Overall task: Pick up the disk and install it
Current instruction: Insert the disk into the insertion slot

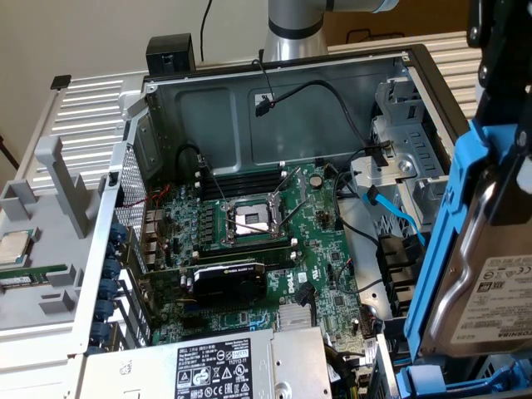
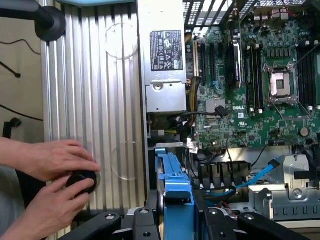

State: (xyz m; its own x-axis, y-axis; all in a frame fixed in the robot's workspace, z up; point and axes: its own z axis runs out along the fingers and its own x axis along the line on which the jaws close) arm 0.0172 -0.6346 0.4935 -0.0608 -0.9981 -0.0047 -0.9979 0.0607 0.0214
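The gripper (image 2: 177, 219) is partly closed on the disk (image 1: 490, 291), its dark fingers (image 2: 142, 222) pressing either side of the blue carrier frame. The disk hangs in the air, tilted steeply, at the exterior view's right, above the near corner of the open computer case (image 1: 274, 83) and clear of everything inside it.

Inside the case lie the green motherboard (image 1: 249, 241) with its bare CPU socket (image 1: 249, 220), a black expansion card (image 1: 229, 278) and the grey power supply (image 1: 208, 366). The metal drive cage (image 1: 407, 158) stands along the case wall nearest the disk, with a loose blue cable (image 1: 391, 216) and several black cables draped in front of it and across the bays. In the wrist view a person's hands (image 2: 52, 160) grip a small black round object (image 2: 82, 181) on the ribbed metal tabletop (image 2: 90, 100), just beside the case. A small square chip (image 1: 15, 248) sits on a grey tray (image 1: 50, 291) at the exterior view's left.

The exterior view cuts off much of the disk at its edge. The wrist view sees the disk edge-on, so the label is hidden, and the carrier covers the fingertips. What the black round object is cannot be made out.
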